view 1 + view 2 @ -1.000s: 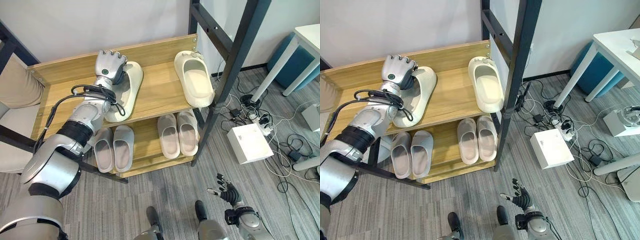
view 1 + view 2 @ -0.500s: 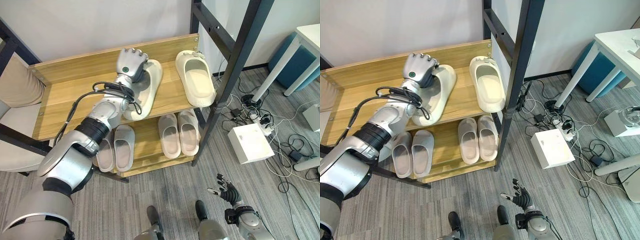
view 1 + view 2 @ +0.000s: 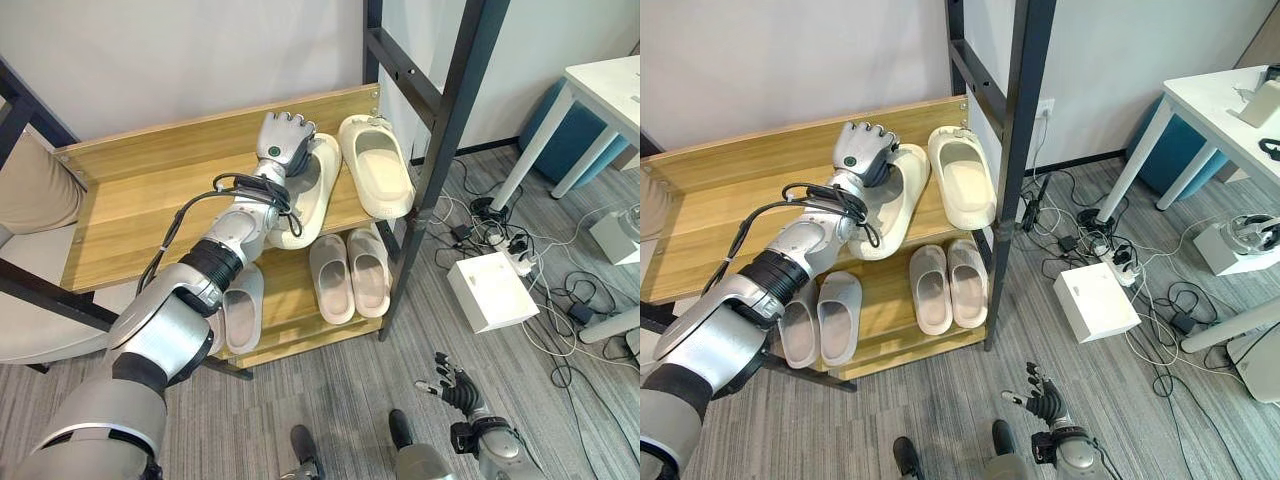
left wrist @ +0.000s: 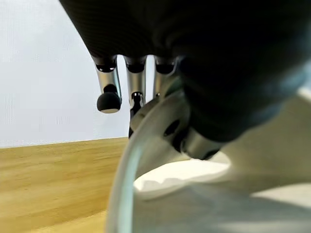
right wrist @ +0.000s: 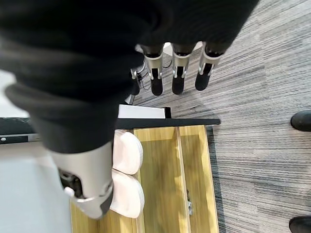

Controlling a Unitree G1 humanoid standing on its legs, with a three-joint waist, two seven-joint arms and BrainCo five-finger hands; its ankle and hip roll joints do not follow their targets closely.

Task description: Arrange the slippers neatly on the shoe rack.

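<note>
Two cream slippers lie on the wooden rack's top shelf [image 3: 140, 210]. My left hand [image 3: 283, 145] is curled over the far end of the left cream slipper [image 3: 305, 200], which lies slightly slanted, its far end close beside the right cream slipper [image 3: 376, 168]. In the left wrist view the fingers [image 4: 109, 92] hang over the slipper's rim [image 4: 243, 184]. My right hand [image 3: 458, 390] hangs low over the floor, fingers [image 5: 178, 73] straight and holding nothing.
The lower shelf holds a pinkish pair [image 3: 348, 275] and a second pair [image 3: 240, 310] partly behind my arm. A black frame post [image 3: 440, 150] stands at the rack's right end. A white box [image 3: 492, 292], cables and a white table [image 3: 600, 85] are to the right.
My left hand has slid the left cream slipper rightward along the top shelf, from the shelf's middle to beside the right slipper. The right hand has stayed put.
</note>
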